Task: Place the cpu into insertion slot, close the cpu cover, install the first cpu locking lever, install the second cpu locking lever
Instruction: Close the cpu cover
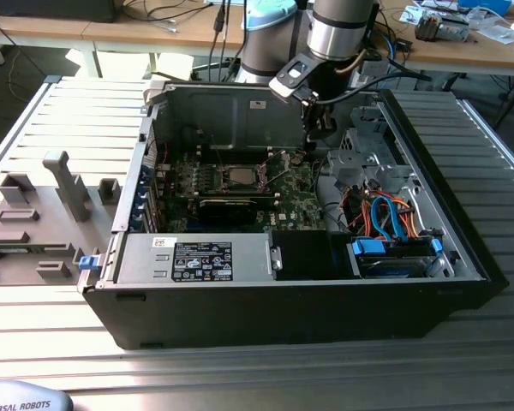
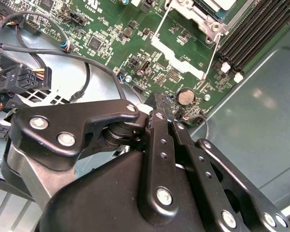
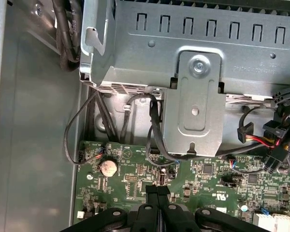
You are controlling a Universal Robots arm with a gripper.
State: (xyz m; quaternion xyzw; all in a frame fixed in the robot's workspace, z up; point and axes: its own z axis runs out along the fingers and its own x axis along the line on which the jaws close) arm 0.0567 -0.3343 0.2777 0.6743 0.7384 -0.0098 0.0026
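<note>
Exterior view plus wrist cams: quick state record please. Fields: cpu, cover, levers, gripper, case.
cpu: lying flat in the socket
cpu cover: looks to be down around the cpu
levers: two wire rods angled off the socket; latched or not, cannot tell
gripper: shut, nothing seen in it, over the motherboard near the coin cell, on the exterior view's right of the cpu
case: open, on a slatted table
</note>
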